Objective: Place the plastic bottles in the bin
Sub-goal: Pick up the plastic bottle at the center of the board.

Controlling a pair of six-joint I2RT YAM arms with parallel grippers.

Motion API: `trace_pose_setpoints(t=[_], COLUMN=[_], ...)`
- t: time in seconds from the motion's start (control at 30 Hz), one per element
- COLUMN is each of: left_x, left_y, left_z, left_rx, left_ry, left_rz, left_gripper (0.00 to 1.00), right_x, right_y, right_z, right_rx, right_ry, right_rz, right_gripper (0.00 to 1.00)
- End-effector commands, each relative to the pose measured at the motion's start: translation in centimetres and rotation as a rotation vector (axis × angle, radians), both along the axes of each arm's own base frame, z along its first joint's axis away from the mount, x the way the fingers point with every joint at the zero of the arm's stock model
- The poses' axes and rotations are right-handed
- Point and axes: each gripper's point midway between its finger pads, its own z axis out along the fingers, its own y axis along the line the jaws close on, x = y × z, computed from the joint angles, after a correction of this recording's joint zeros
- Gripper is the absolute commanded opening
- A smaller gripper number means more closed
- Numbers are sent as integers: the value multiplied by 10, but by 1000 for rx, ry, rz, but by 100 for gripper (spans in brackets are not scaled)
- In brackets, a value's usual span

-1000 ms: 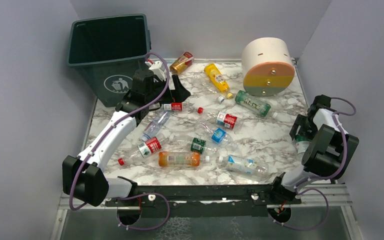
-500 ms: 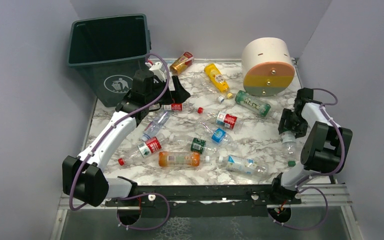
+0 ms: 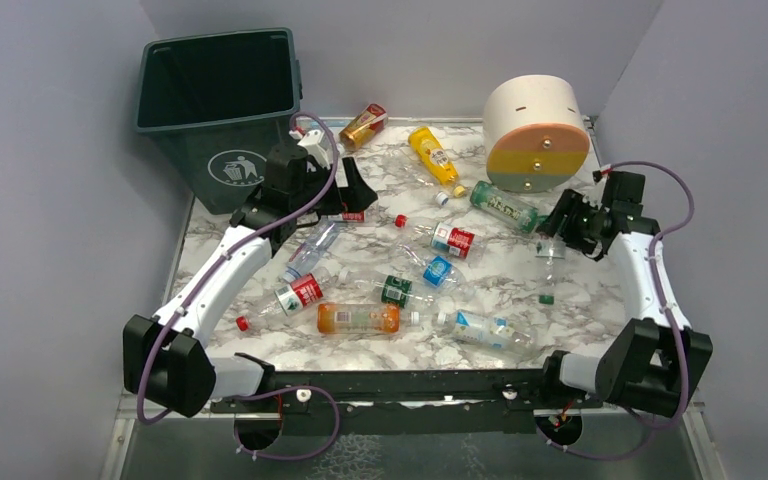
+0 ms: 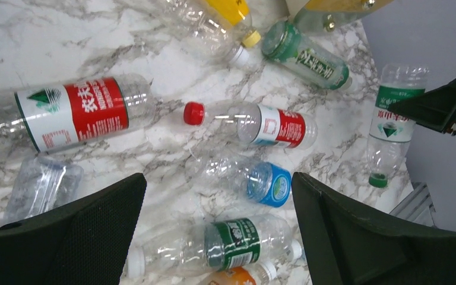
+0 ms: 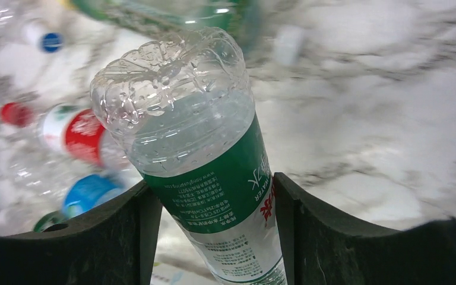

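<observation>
Top view
- Bin (image 3: 188,150): dark green, upright at the far left, mouth open, white symbol on its front.
- Surface (image 3: 570,310): marbled, with bottles lying loose on it. Among them are an orange bottle (image 3: 358,318), a yellow bottle (image 3: 433,152), an amber bottle (image 3: 363,124) and a green bottle (image 3: 505,207).
- Cream cylinder (image 3: 535,135): far right, with its striped face turned toward the arms.
- Left tool (image 3: 348,195): just in front of the bin, over a red-label bottle (image 3: 350,213).
- Right tool (image 3: 560,225): near the cylinder, gripping a green-label bottle (image 3: 547,262) that hangs cap downward. Whether the cap touches the surface cannot be told. The bottle is well apart from the bin.

Left wrist view
- Left tool (image 4: 217,181): fingers (image 4: 83,231) spread wide, nothing between them.
- Below it: a large red-label bottle (image 4: 74,113), a red-cap bottle (image 4: 255,124), a blue-label bottle (image 4: 264,181) and a dark-green-label bottle (image 4: 228,243), all on their sides.
- Green-label bottle (image 4: 392,116): at the right edge, green cap lowest, held by the right tool (image 4: 445,107).

Right wrist view
- Right tool (image 5: 212,190): both fingers (image 5: 119,231) pressed against the label of the green-label bottle (image 5: 184,119), whose clear ridged base points toward the camera.
- Background: blurred bottles on the surface (image 5: 392,119).
</observation>
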Motion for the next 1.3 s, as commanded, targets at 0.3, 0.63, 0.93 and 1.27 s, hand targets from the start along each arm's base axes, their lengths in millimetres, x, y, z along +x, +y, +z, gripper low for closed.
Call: trace_pose_setpoints(t=[0.3, 0.63, 0.93, 1.27], left_x=[-86, -102, -95, -88], left_y=[-44, -52, -58, -68], left_z=[-51, -61, -48, -19], left_rx=[-95, -97, -134, -205], left_ry=[68, 43, 14, -106], left_rz=[-103, -128, -109, -75], left_gripper=[99, 99, 99, 99], right_x=[33, 19, 8, -1], right_y=[165, 270, 319, 345], right_z=[81, 93, 97, 115], right_rx=[261, 360, 512, 712], right_ry=[-347, -344, -351, -338], right_rz=[377, 600, 654, 664], right_gripper=[55, 56, 56, 56])
